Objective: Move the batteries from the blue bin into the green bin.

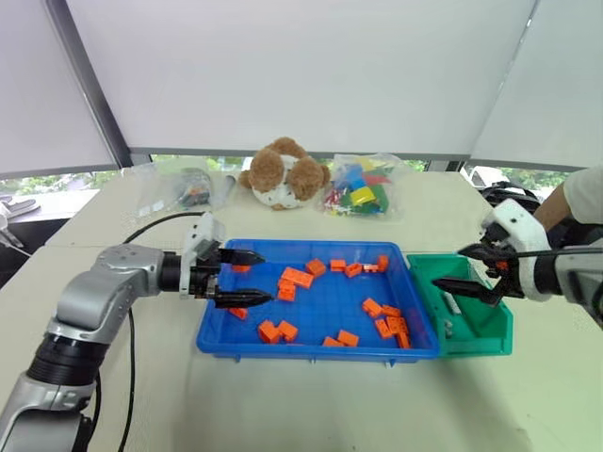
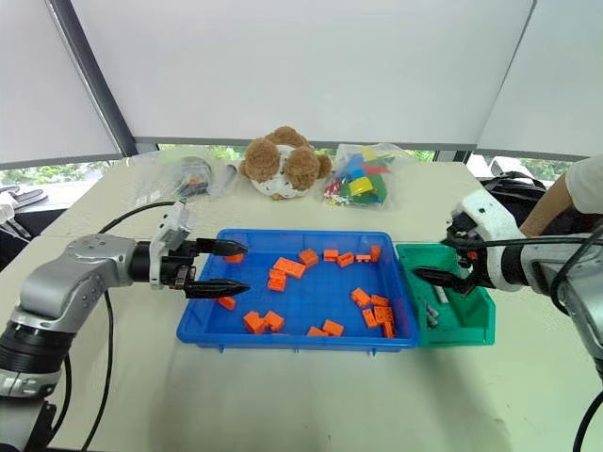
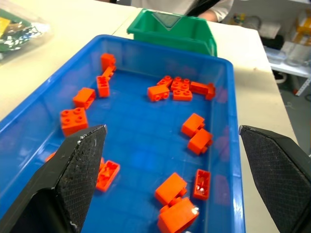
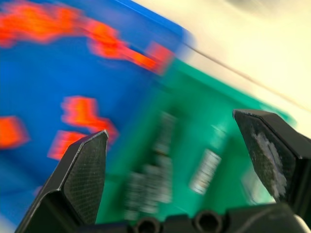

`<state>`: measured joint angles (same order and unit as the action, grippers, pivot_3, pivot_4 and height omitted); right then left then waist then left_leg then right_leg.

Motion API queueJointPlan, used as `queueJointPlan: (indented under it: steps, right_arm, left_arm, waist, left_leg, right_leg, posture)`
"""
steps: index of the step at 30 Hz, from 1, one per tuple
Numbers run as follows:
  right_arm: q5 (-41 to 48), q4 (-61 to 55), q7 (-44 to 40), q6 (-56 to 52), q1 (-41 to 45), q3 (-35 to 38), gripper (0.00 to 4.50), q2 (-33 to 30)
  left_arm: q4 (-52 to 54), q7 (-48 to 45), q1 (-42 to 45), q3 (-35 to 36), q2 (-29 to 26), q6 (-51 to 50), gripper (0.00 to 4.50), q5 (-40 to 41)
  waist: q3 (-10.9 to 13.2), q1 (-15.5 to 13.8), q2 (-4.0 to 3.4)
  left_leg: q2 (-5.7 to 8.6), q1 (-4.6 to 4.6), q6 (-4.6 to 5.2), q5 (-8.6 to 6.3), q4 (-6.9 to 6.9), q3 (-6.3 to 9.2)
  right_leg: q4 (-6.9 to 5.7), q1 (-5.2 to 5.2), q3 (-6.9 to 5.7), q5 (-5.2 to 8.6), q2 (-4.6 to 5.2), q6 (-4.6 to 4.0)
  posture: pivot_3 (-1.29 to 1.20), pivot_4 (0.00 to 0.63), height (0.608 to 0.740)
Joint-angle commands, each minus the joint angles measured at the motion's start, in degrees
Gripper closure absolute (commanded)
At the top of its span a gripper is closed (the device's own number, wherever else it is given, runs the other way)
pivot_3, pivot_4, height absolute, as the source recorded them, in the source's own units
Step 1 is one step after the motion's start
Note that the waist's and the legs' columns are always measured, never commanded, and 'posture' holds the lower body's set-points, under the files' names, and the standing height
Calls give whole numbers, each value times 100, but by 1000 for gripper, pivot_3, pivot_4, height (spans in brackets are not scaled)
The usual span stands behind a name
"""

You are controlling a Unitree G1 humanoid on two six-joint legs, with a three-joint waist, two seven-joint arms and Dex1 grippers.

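Note:
The blue bin (image 1: 325,247) lies mid-table and holds several orange blocks (image 1: 297,279). Against its right side stands the green bin (image 1: 492,328). Silvery batteries (image 1: 452,304) lie on the green bin's floor, and they show blurred in the right wrist view (image 4: 205,171). My right gripper (image 1: 449,267) hovers open over the green bin with nothing between its fingers. My left gripper (image 1: 266,276) is open too, hanging empty over the blue bin's left end and pointing along the tray (image 3: 171,128).
A teddy bear (image 1: 283,174), a clear bag of coloured blocks (image 1: 363,193) and another plastic bag (image 1: 188,188) lie behind the bins. A black cable (image 1: 155,224) runs across the table at the left. A person's arm (image 1: 579,198) is at the right edge.

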<state>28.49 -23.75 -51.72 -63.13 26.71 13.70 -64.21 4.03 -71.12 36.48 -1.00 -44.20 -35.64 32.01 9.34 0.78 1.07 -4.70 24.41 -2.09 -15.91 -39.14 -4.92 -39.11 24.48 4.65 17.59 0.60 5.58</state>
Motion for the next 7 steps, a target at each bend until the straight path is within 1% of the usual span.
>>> queueJointPlan:
  steps: [1,7]
  right_arm:
    - [540,-525,-376,48,115,217,19,-170]
    - [826,-826,-477,84,115,98,19,-279]
  left_arm:
    - [82,-70,73,182,-143,4,0,81]
    - [136,-178,-36,256,-340,-74,0,159]
  waist:
    - [0,-4,0]
    - [0,-14,0]
  left_leg:
    - [0,0,0,0,0,0]
    - [1,1,0,0,-2,-1]
  right_leg:
    - [0,0,0,0,0,0]
    - [1,-1,0,0,3,0]
  posture:
    - [0,150,733]
    - [0,150,733]
